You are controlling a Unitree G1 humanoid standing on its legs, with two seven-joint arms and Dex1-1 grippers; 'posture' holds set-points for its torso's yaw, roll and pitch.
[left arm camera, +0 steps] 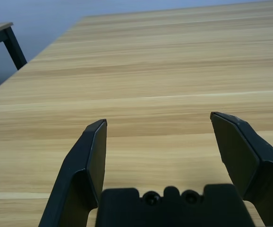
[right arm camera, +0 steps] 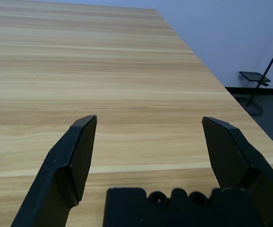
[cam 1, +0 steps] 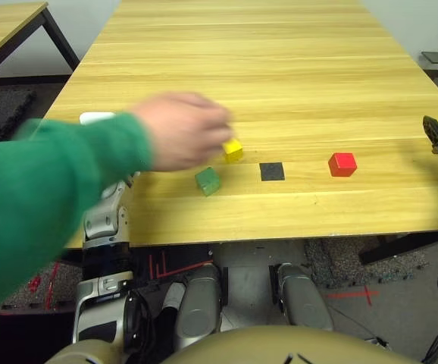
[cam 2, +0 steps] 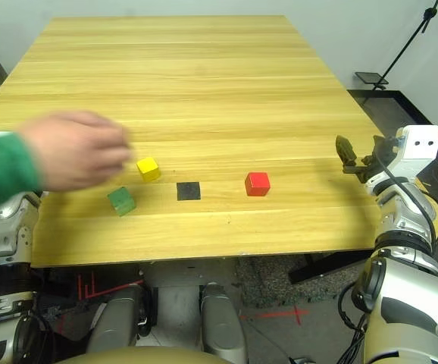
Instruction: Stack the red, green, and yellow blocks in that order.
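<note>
Left eye view: nearest the table's front edge lies the green block (cam 1: 208,180), a matte cube turned slightly askew on the pale, grained wooden table (cam 1: 280,68). Just beyond sit a flat black square patch (cam 1: 272,171) and, to its right, the red block (cam 1: 342,164). The yellow block (cam 1: 233,149) lies just at the fingertips of a person's hand (cam 1: 183,130) in a green sleeve (cam 1: 45,189). The right gripper (cam 2: 358,161) hovers well right of the red block, fingers spread; the left gripper (left arm camera: 159,137) is likewise spread over bare wood.
</note>
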